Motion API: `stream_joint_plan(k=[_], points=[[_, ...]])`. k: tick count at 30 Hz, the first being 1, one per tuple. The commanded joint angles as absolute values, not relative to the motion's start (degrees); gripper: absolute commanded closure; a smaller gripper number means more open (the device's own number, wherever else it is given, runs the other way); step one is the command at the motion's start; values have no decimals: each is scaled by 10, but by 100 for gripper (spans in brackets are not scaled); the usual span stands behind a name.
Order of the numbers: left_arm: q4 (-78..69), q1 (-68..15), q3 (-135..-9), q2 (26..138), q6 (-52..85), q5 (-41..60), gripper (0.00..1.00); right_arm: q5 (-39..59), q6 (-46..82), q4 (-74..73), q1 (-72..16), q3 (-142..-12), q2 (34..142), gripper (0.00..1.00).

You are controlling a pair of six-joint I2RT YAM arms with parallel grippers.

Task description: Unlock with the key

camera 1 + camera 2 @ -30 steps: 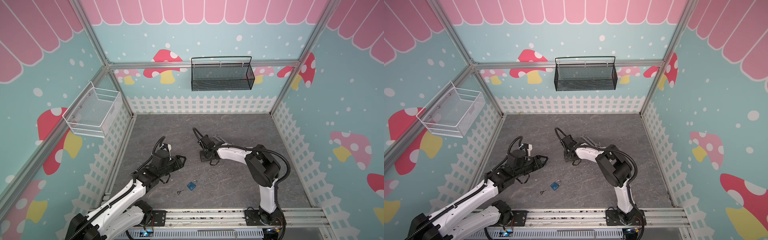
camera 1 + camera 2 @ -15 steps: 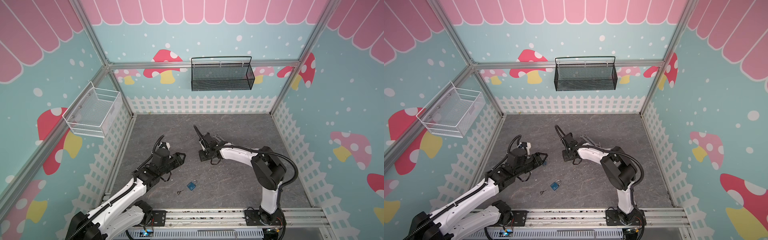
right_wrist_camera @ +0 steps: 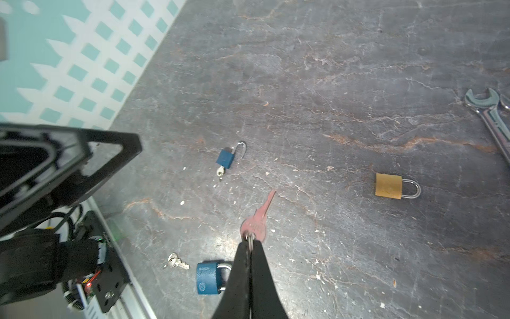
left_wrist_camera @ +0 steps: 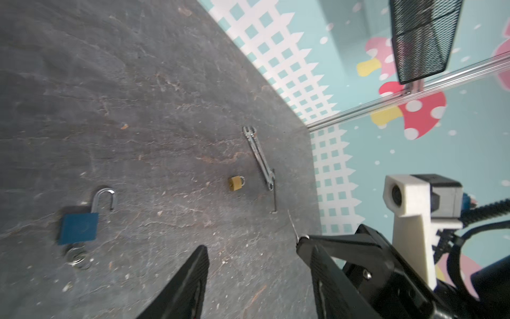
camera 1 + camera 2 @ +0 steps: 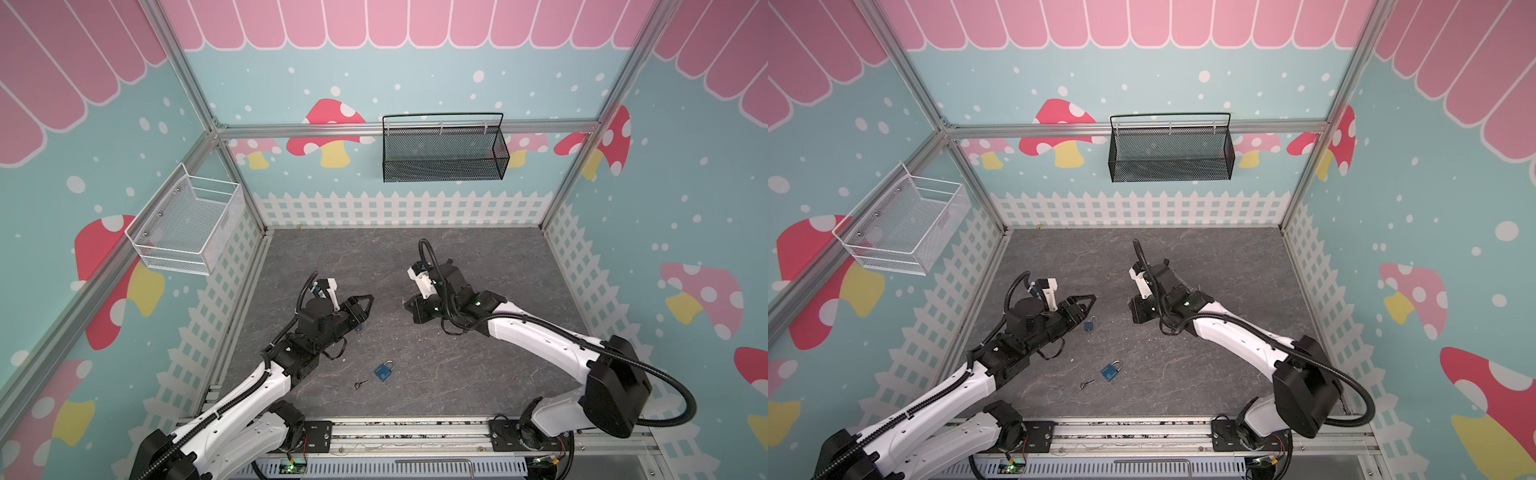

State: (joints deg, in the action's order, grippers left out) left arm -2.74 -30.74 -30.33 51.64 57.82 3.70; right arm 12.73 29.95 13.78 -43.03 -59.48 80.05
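Our right gripper is pinched shut on the reddish key; left gripper half-spread, empty. The brass padlock lies flat near the wrenches, shackle turned from the key. Blade aims past it, so we judge a swing is due.

Both top views are looking down from high above the table's front edge, sharing nearly the whole scene. The left wrist camera is peering low past the left hand toward the back right corner, the right wrist camera past the right hand toward the front left; both are catching the brass padlock.
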Motion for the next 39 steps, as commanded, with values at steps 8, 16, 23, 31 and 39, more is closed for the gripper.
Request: stream_joint_plan(k=[8,16,23,31,39], points=[[-283,-344,-297,540,597,100,41,244,277,1,-430,-495,625,100],[-414,-397,-312,585,571,109,41,304,350,-55,-427,-489,589,100],[-506,-407,-325,621,577,128,42,346,403,-111,-415,-492,585,100],[-584,-410,-338,659,598,160,47,393,468,-208,-396,-466,605,100],[-580,-410,-343,665,596,163,51,408,500,-248,-381,-465,628,100]])
